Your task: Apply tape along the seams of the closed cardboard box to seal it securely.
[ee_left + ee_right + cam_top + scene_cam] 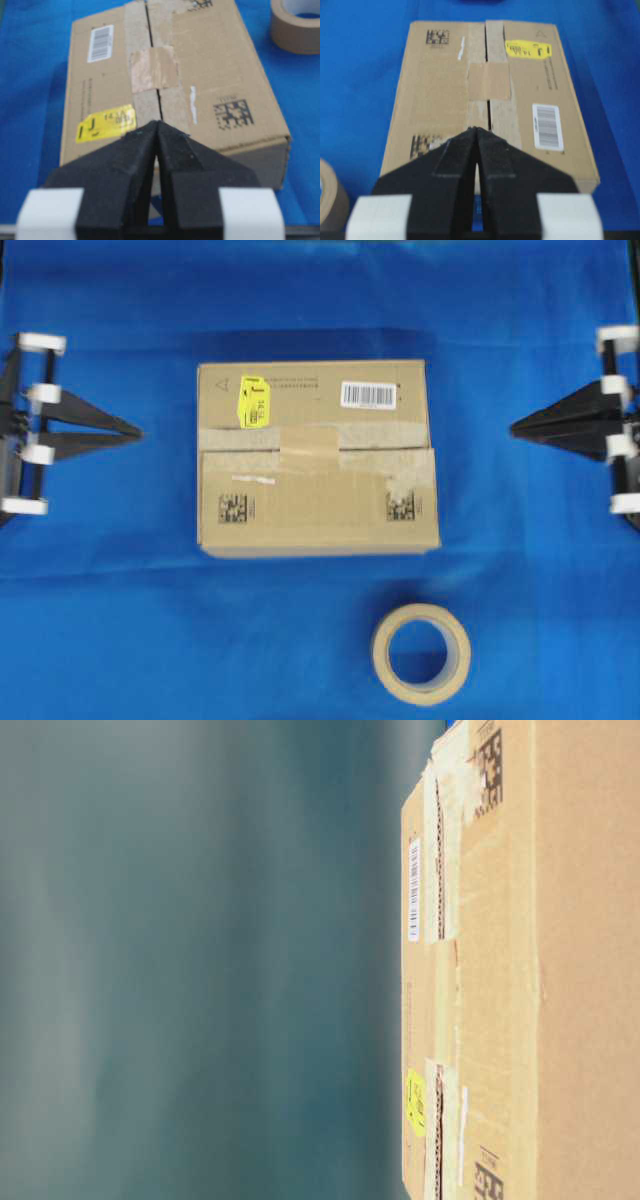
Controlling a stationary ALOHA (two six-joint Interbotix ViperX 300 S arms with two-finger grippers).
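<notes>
Overhead exterior view is showing the left gripper (138, 430) moving at the left edge with its jaws pressed together on nothing, tips aiming at the cardboard box (318, 457) but staying well apart from it. I judge both arms are drawing back because the sealing piece is already lying in place.

Straight ahead of those closed jaws, the box is lying flat on the blue cloth (100, 620), its seam (370, 447) running from one gripper toward the other. A short tan piece of tape (309, 443) is bridging the slit near its middle, between the two sets of jaws; only that middle stretch is being covered, so the ends are looking unsealed. A yellow sticker (252, 401) and a barcode label (368, 394) are sitting on the far flap.

Below the box, nearer the right jaws, the tape roll (421, 654) is lying flat, touching nothing.

At the right edge, the right gripper (514, 427) is mirroring the left, jaws together and empty. Nothing is standing between either gripper and the box.
</notes>
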